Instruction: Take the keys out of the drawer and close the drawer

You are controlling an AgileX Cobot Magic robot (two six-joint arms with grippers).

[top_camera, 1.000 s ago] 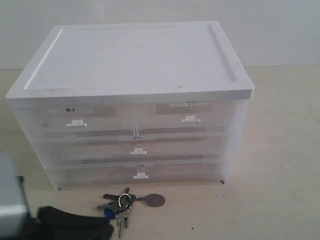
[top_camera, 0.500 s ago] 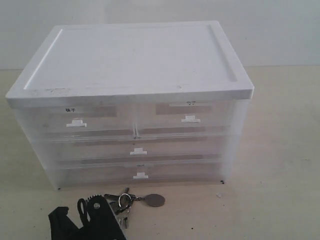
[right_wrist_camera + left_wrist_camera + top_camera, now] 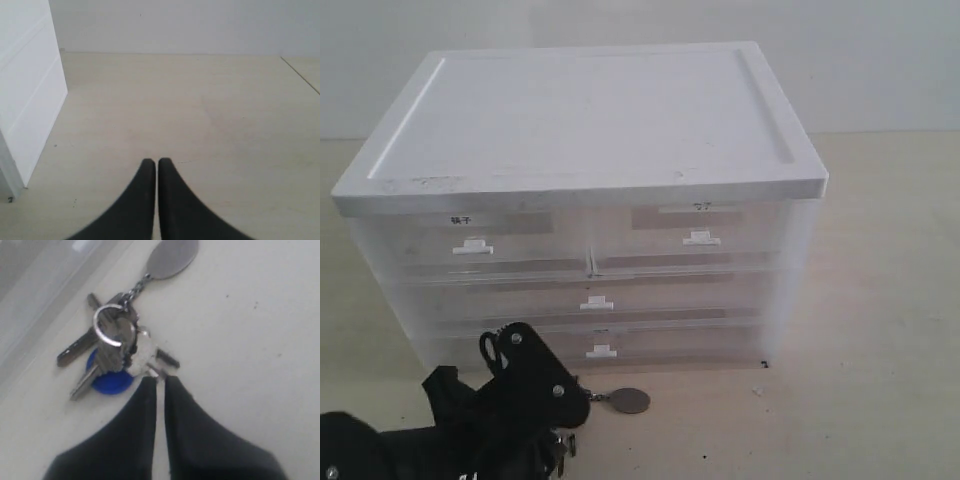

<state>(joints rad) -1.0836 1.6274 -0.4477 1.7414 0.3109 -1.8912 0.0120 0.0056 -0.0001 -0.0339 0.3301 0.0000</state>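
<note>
Black against the pale scene, the left arm (image 3: 510, 400) fills the lower left of the exterior view, reaching down to the cream table (image 3: 880, 320) in front of the drawer unit (image 3: 590, 130). The left gripper (image 3: 158, 380) has its two dark fingers (image 3: 135, 430) pressed together with only a thin slit between them, so the pincer is closed. Its tips sit right against the edge of the keys (image 3: 117, 347), at a silver key head; the wrist view does not show whether anything is pinched there.

The keys lie flat on the table, outside the unit and just in front of its lowest front. In the left wrist view the bunch hangs on a silver ring (image 3: 107, 326), with a round blue tag (image 3: 111, 383) partly under the key blades. A short chain leads from the ring to an oval grey tag (image 3: 172, 257). In the exterior view the arm covers most of the bunch, and only the oval grey tag (image 3: 631, 401) shows clearly, just right of the arm in the lower middle of the frame.

Above, across the centre, the unit has an opaque white top and translucent drawers (image 3: 670, 300): two side by side in the top row, then two wide ones below. All four fronts sit flush, each with a small white handle (image 3: 597, 302).

The right gripper (image 3: 151, 162) shows only in its own wrist view. Its fingers are closed tip to tip and hold nothing, above bare table. The white side of the drawer unit (image 3: 30, 100) stands near it, apart from the fingers.
</note>
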